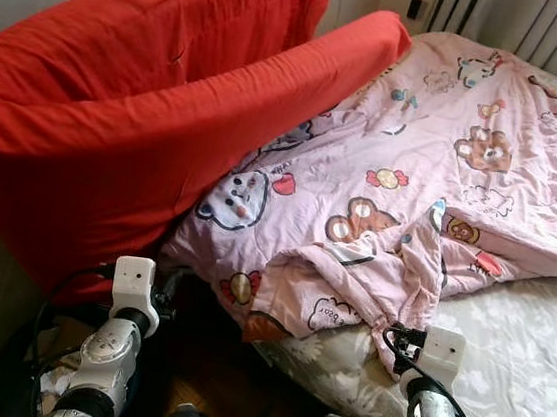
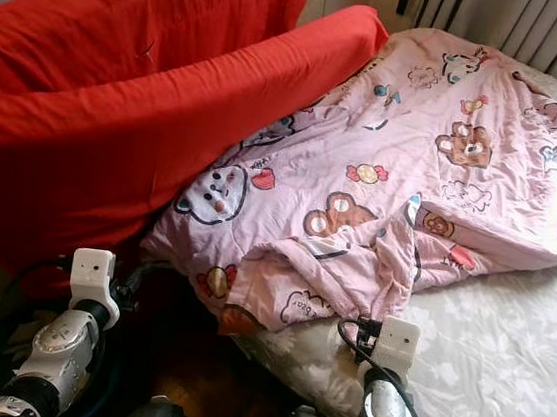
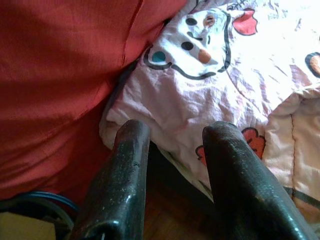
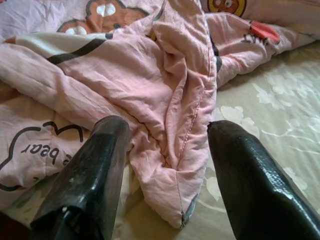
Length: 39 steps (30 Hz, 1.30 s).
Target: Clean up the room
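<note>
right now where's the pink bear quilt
In the left eye view the pink bear quilt lies rumpled across the bed, its left edge against the red pillows, a folded corner before the open right gripper.

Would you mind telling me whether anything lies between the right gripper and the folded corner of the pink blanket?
Nothing visible does. The right gripper is open, with the pink blanket corner hanging between its fingers above the floral bedsheet.

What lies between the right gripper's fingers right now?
A hanging fold of the pink quilt sits between the open right gripper fingers, over the floral sheet, per the right wrist view.
</note>
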### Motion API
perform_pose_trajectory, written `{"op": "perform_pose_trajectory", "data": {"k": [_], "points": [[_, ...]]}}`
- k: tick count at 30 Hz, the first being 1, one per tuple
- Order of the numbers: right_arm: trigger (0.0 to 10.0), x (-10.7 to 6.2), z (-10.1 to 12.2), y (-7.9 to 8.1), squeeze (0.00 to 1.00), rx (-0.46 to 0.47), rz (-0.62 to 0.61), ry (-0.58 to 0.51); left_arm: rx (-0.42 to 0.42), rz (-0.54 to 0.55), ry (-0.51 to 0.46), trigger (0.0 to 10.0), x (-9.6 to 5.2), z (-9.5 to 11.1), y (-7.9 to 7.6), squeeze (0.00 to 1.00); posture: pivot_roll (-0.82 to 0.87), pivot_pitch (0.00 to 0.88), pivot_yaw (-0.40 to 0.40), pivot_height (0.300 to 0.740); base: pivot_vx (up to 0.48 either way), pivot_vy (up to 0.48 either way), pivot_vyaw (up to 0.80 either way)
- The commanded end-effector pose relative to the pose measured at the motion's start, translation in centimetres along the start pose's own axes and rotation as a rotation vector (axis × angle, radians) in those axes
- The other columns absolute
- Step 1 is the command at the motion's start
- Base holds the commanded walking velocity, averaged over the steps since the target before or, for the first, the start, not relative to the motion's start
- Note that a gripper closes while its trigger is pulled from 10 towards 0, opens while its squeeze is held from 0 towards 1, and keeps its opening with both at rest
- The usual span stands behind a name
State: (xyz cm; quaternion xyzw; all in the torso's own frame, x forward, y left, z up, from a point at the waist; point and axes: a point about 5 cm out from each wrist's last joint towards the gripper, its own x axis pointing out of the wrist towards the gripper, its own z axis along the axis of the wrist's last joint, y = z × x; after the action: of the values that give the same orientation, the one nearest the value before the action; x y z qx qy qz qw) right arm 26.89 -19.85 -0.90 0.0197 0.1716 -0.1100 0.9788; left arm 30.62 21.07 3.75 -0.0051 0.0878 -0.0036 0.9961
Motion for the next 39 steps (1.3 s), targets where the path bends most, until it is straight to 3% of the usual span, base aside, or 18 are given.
{"op": "perform_pose_trajectory", "data": {"k": [1, 7, 39], "points": [[10.0, -0.3, -0.9, 0.0, 0.0, -0.003, -0.001, 0.048, -0.01, 0.002, 0.046, 10.0, -0.4, -1.0, 0.0, 0.0, -0.07, 0.152, 0.03, 0.652, 0.0, 0.0, 0.0], [10.0, -0.3, -0.6, -0.2, 0.0, 0.013, -0.011, 0.017, -0.011, -0.008, 0.048, 10.0, -0.3, -1.0, -0.3, 0.0, -0.06, 0.149, 0.03, 0.637, 0.0, 0.0, 0.0], [10.0, -0.2, -1.2, 0.1, 0.0, -0.018, 0.013, 0.09, -0.033, -0.01, 0.053, 10.0, -0.3, -1.2, -1.0, 0.0, -0.05, 0.19, 0.017, 0.637, 0.0, 0.0, 0.0]]}}
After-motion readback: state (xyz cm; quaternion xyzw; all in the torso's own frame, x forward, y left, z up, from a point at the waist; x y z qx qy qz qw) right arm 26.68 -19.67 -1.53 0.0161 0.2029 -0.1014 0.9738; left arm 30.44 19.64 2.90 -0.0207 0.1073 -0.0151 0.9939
